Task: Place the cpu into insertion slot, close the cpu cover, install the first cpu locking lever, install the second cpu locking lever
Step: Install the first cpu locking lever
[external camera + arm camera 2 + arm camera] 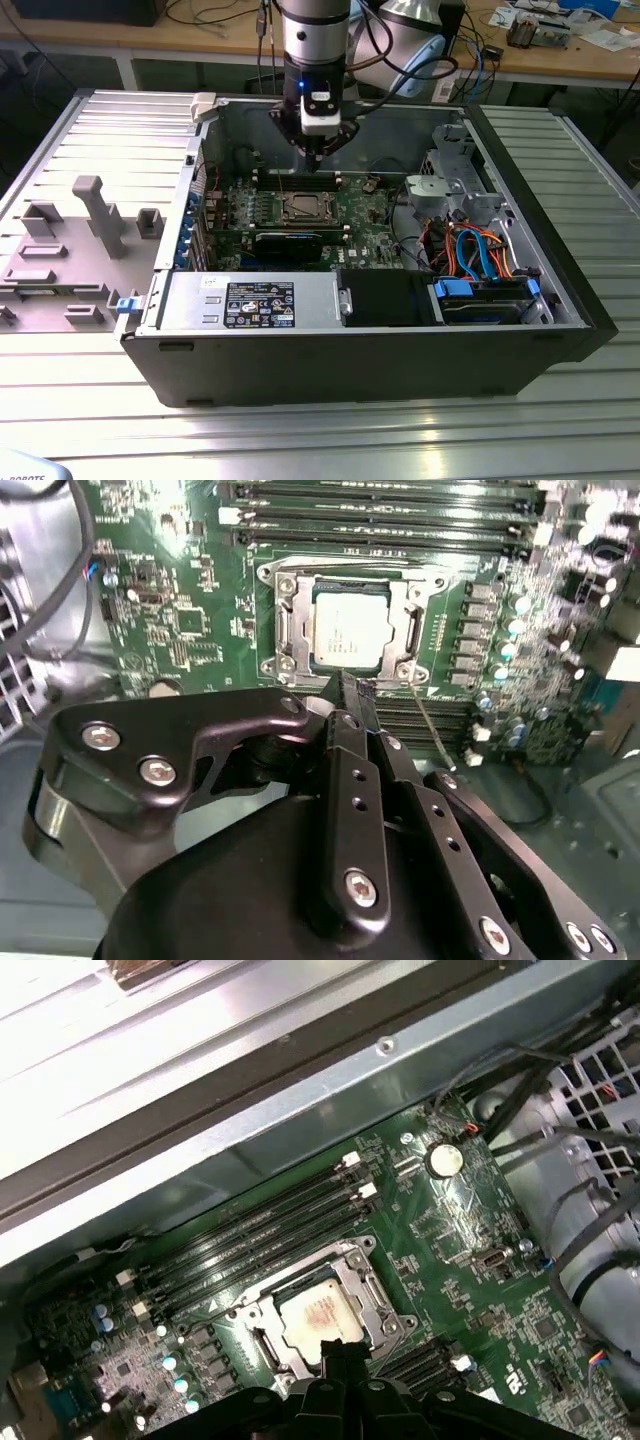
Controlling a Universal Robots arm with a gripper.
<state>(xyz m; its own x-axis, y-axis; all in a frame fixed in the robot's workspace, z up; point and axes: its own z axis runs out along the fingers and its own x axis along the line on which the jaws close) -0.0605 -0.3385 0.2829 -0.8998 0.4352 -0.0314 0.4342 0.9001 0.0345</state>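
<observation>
The cpu (348,630) (318,1312) lies flat in the insertion slot (300,208) on the green motherboard, its silver top showing. The cpu cover (283,620) (366,1278), a silver frame, lies down around the chip. A thin metal lever (428,720) stands raised from one corner of the socket. My gripper (315,152) hangs above the board just behind the socket in the exterior view. In both wrist views its black fingertips (347,685) (341,1352) are pressed together at the socket's edge, shut, holding nothing.
The open computer case (560,290) walls in the board. Long black memory slots (270,1230) run beside the socket. Bundled cables (470,250) and a drive cage (450,180) sit at the exterior view's right. A grey fixture tray (70,250) lies outside on the left.
</observation>
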